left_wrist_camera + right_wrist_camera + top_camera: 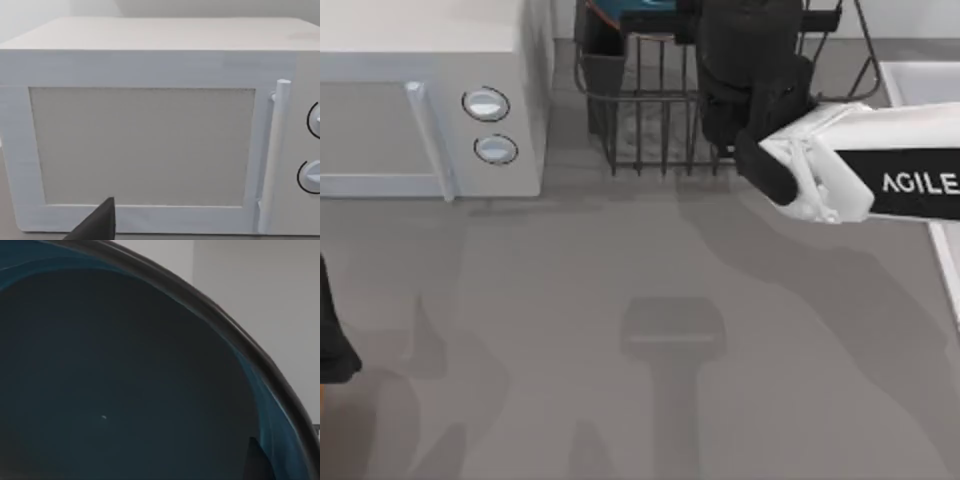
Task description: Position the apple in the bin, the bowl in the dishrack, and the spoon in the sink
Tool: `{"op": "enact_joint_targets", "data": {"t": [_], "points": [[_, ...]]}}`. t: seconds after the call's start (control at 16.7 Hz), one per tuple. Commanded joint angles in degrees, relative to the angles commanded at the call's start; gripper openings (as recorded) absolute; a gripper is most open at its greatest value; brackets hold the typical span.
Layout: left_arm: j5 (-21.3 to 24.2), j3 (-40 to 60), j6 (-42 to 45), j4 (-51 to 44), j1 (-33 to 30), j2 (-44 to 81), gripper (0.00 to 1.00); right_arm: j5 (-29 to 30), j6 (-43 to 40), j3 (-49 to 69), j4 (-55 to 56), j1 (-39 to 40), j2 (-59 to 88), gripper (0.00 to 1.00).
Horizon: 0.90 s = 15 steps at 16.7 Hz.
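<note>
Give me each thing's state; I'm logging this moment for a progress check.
Bowl: in the rack, beneath the right arm.
Dishrack: upright, holding the bowl.
Microwave: door shut.
Sink: its rim shows at the table's right.
Right gripper: over the rack.
Left gripper: parked at the table's left edge.

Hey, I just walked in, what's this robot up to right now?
The right arm is reaching over the black wire dishrack at the back of the table. Its wrist camera looks straight into the blue bowl, and a sliver of that bowl shows at the rack's top, so it seems to be placing the bowl in the rack. The left arm sits parked at the table's left edge, facing the white microwave.
</note>
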Motion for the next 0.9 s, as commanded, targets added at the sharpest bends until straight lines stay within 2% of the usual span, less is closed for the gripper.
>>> {"op": "enact_joint_targets", "data": {"t": [0.72,0.9], "points": [[0.0,0.0,0.0,0.0,0.0,0.0,1.00,0.0,0.0,0.0,0.0,0.0,0.0,0.98],[0.0,0.0,0.0,0.0,0.0,0.0,1.00,0.0,0.0,0.0,0.0,0.0,0.0,1.00]]}}
